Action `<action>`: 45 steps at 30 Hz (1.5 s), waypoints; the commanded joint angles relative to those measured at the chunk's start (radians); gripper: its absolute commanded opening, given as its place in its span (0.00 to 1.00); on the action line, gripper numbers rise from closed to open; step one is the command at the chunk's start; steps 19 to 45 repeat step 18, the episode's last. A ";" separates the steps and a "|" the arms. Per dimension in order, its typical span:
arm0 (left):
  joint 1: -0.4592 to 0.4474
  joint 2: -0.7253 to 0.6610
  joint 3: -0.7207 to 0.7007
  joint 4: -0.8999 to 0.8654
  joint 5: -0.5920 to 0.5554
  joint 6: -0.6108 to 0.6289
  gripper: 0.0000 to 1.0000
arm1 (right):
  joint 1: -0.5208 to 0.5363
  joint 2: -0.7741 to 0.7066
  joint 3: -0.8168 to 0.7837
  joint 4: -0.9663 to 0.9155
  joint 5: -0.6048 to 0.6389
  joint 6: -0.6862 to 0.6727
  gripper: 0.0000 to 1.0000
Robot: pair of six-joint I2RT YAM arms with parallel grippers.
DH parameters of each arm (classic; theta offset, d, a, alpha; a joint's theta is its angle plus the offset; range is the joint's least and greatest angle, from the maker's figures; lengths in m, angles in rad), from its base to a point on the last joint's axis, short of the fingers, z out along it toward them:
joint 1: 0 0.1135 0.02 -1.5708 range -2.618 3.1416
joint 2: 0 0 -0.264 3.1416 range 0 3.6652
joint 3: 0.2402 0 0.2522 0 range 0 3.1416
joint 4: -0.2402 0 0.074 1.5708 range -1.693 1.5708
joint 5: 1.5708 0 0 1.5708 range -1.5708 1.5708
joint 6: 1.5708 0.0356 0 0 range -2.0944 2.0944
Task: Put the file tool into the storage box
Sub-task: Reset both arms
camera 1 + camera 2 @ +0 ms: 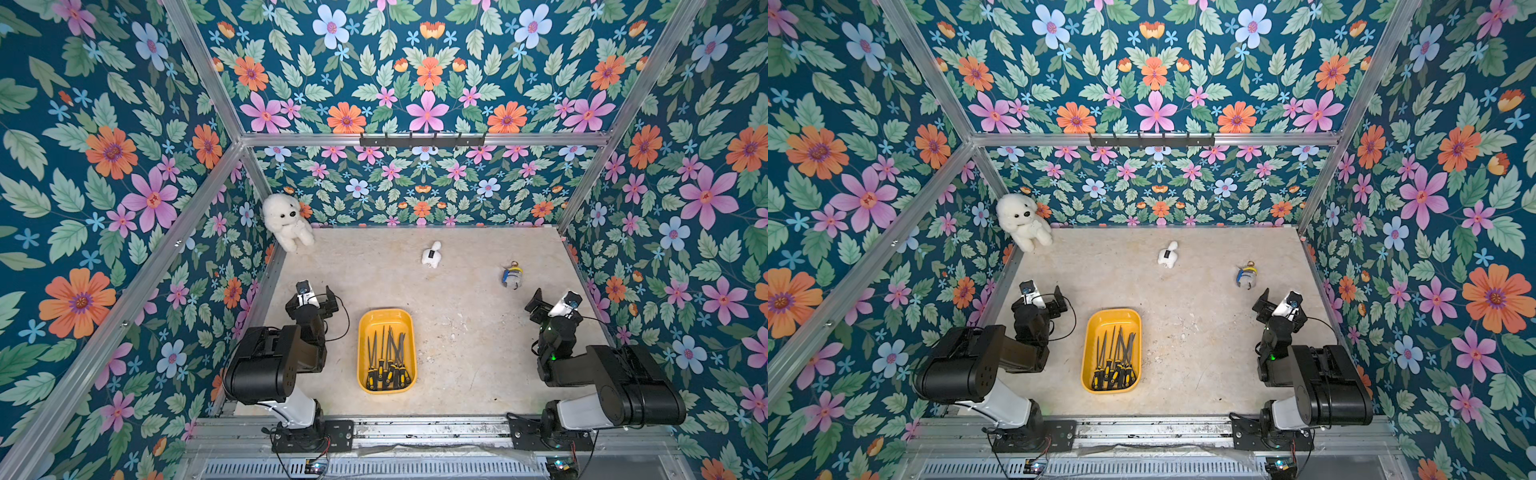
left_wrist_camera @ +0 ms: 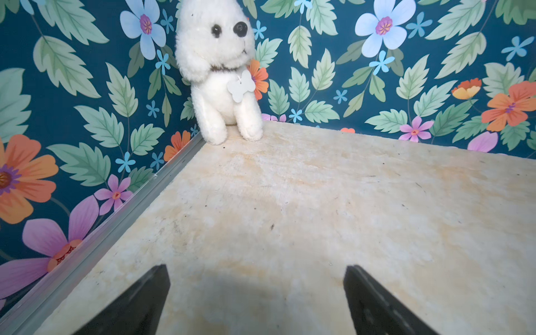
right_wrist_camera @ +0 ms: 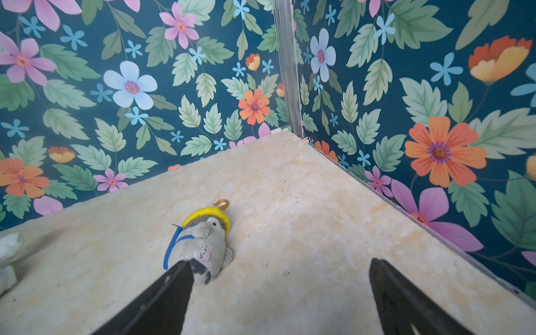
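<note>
Foreground: the right gripper (image 3: 280, 262) is seen with its black fingers (image 3: 162, 298) spread wide, and nothing is held between them. Mid-frame, a grey plush keychain (image 3: 200, 246) is laid flat on the beige table surface (image 3: 304, 197). A yellow ring is worn round its head, a blue strap is run across its body, and a gold clasp is fixed at the head end. Its tail end is overlapped by one finger; contact cannot be confirmed. A white plush (image 3: 7, 261) is cropped by the frame edge. Background: two floral walls (image 3: 130, 87) are joined at an aluminium post (image 3: 287, 72).
</note>
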 commanded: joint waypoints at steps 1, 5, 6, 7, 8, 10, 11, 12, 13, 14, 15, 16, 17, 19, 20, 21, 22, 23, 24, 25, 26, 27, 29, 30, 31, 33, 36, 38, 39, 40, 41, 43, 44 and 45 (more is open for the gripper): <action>-0.001 -0.003 0.005 0.001 -0.022 0.015 1.00 | 0.000 0.001 -0.002 0.044 -0.007 -0.006 0.99; -0.003 -0.002 0.007 -0.002 -0.023 0.019 1.00 | 0.000 0.006 -0.003 0.058 -0.006 -0.011 0.99; -0.004 -0.001 0.007 -0.002 -0.023 0.018 1.00 | 0.000 0.003 -0.003 0.049 -0.007 -0.007 0.99; -0.004 -0.002 0.008 -0.002 -0.023 0.018 1.00 | 0.000 0.002 -0.002 0.045 -0.007 -0.005 0.99; -0.005 -0.002 0.007 -0.002 -0.023 0.018 1.00 | 0.001 0.004 -0.002 0.050 -0.007 -0.007 0.99; -0.004 -0.001 0.009 -0.002 -0.025 0.018 1.00 | 0.002 0.004 -0.003 0.051 -0.007 -0.007 0.99; -0.004 -0.001 0.008 -0.002 -0.024 0.017 1.00 | 0.002 0.004 -0.003 0.048 -0.007 -0.007 0.99; -0.004 0.000 0.008 -0.002 -0.025 0.018 1.00 | 0.001 0.004 -0.003 0.051 -0.007 -0.007 0.99; -0.004 -0.001 0.008 -0.002 -0.025 0.019 1.00 | 0.001 0.004 -0.002 0.049 -0.008 -0.007 1.00; -0.004 -0.001 0.009 -0.002 -0.024 0.018 1.00 | 0.001 0.004 0.000 0.047 -0.010 -0.007 0.99; -0.004 -0.001 0.009 -0.002 -0.025 0.017 1.00 | 0.000 0.004 0.000 0.047 -0.012 -0.007 0.99; -0.004 0.000 0.009 -0.002 -0.026 0.018 1.00 | 0.001 0.004 0.000 0.045 -0.013 -0.006 0.99; -0.004 -0.001 0.009 -0.002 -0.025 0.018 1.00 | 0.001 0.004 0.000 0.046 -0.014 -0.005 0.99; -0.004 0.000 0.009 -0.001 -0.025 0.018 1.00 | 0.000 0.004 -0.002 0.047 -0.014 -0.005 1.00; -0.004 0.000 0.009 -0.001 -0.025 0.018 1.00 | 0.000 0.004 -0.002 0.047 -0.014 -0.005 1.00; -0.004 0.000 0.009 -0.001 -0.025 0.018 1.00 | 0.000 0.004 -0.002 0.047 -0.014 -0.005 1.00; -0.004 0.000 0.009 -0.001 -0.025 0.018 1.00 | 0.000 0.004 -0.002 0.047 -0.014 -0.005 1.00; -0.004 0.000 0.009 -0.001 -0.025 0.018 1.00 | 0.000 0.004 -0.002 0.047 -0.014 -0.005 1.00; -0.004 0.000 0.009 -0.001 -0.025 0.018 1.00 | 0.000 0.004 -0.002 0.047 -0.014 -0.005 1.00; -0.004 0.000 0.009 -0.001 -0.025 0.018 1.00 | 0.000 0.004 -0.002 0.047 -0.014 -0.005 1.00; -0.004 0.000 0.009 -0.001 -0.025 0.018 1.00 | 0.000 0.004 -0.002 0.047 -0.014 -0.005 1.00; -0.004 0.000 0.009 -0.001 -0.025 0.018 1.00 | 0.000 0.004 -0.002 0.047 -0.014 -0.005 1.00; -0.004 0.000 0.009 -0.001 -0.025 0.018 1.00 | 0.000 0.004 -0.002 0.047 -0.014 -0.005 1.00; -0.004 0.000 0.009 -0.001 -0.025 0.018 1.00 | 0.000 0.004 -0.002 0.047 -0.014 -0.005 1.00; -0.004 0.000 0.009 -0.001 -0.025 0.018 1.00 | 0.000 0.004 -0.002 0.047 -0.014 -0.005 1.00; -0.004 0.000 0.009 -0.001 -0.025 0.018 1.00 | 0.000 0.004 -0.002 0.047 -0.014 -0.005 1.00; -0.004 0.000 0.009 -0.001 -0.025 0.018 1.00 | 0.000 0.004 -0.002 0.047 -0.014 -0.005 1.00; -0.004 0.000 0.009 -0.001 -0.025 0.018 1.00 | 0.000 0.004 -0.002 0.047 -0.014 -0.005 1.00; -0.004 0.000 0.009 -0.001 -0.025 0.018 1.00 | 0.000 0.004 -0.002 0.047 -0.014 -0.005 1.00; -0.004 0.000 0.009 -0.001 -0.025 0.018 1.00 | 0.000 0.004 -0.002 0.047 -0.014 -0.005 1.00; -0.004 0.000 0.009 -0.001 -0.025 0.018 1.00 | 0.000 0.004 -0.002 0.047 -0.014 -0.005 1.00; -0.004 0.000 0.009 -0.001 -0.025 0.018 1.00 | 0.000 0.004 -0.002 0.047 -0.014 -0.005 1.00; -0.004 0.000 0.009 -0.001 -0.025 0.018 1.00 | 0.000 0.004 -0.002 0.047 -0.014 -0.005 1.00; -0.004 0.000 0.009 -0.001 -0.025 0.018 1.00 | 0.000 0.004 -0.002 0.047 -0.014 -0.005 1.00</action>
